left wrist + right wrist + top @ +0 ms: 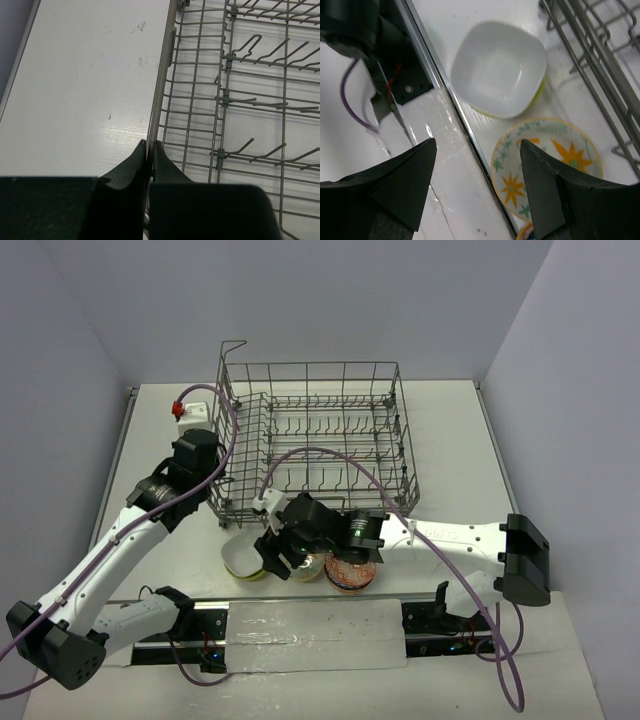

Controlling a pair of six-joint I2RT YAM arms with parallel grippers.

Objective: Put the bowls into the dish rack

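Grey wire fills the back of the overhead view. The large rectangular grey wire dish rack (400, 430) stands on the white tabletop (500, 440), and I see no bowl in it. Three bowls sit close together just in front of its near wall: a small ceramic lime-green bowl (238, 558) with a white inside, a yellow-floral bowl (314, 566) and a red-orange bowl (352, 577). The left end effector (220, 480) is at the rack's left wall, and the right end effector (275, 552) hangs over the bowls. The right arm's purple cable (330, 452) loops above the tines, and I'd worry it catches one when that arm swings a bowl across.

From the left wrist, the left end effector (150, 148) is clenched on the rim wire of the dish rack (162, 75). Any drift of that arm would drag the whole rack, perhaps into the bowls.

From the right wrist, the right end effector (477, 150) is spread wide and grasping nothing. It hangs over the edge of the yellow-floral bowl (547, 160), with the lime-green bowl (497, 70) just beyond; the two look touching or nearly so. Coming straight down, one finger could land on the neighbour's rim and shove or tip it. Glazed rims are slick, so a shallow pinch might slip. The metal rail (445, 90) beside them leaves little room.
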